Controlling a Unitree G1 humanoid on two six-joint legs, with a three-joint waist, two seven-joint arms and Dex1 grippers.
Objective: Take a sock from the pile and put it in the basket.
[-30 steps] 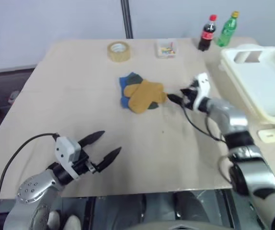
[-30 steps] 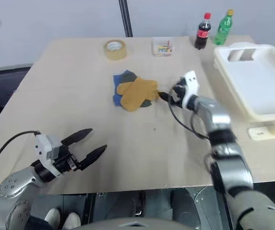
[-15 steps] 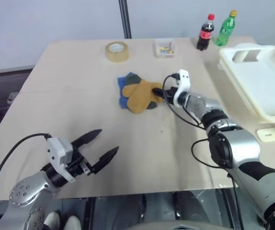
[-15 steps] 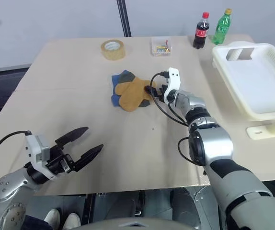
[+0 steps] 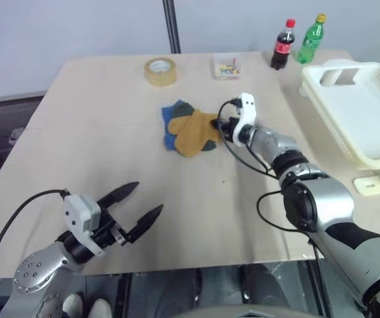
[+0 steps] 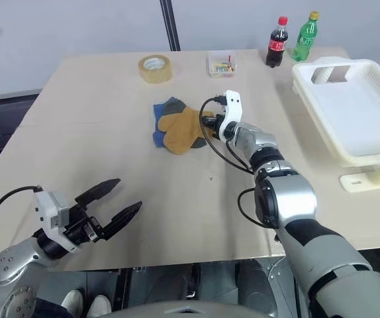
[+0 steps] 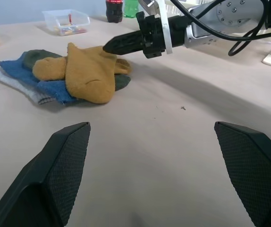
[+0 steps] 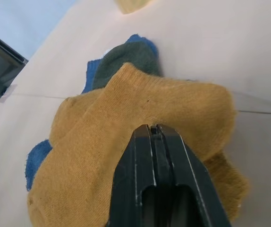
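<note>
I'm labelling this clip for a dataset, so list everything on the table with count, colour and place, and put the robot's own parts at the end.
table: one, beige, under everything.
pile: one heap of blue, dark green and mustard socks, middle of the table.
sock: mustard yellow, on top of the pile.
basket: one, white, right edge of the table.
tape roll: one, tan, far side, left of centre.
clear box: one, small coloured bits inside, far side.
bottles: two, one dark cola with red cap, one green, far right corner.
white block: one, near the basket's front.
left pincer: black fingers open, over the table's near left.
right pincer: black fingers shut on the sock's edge.
</note>
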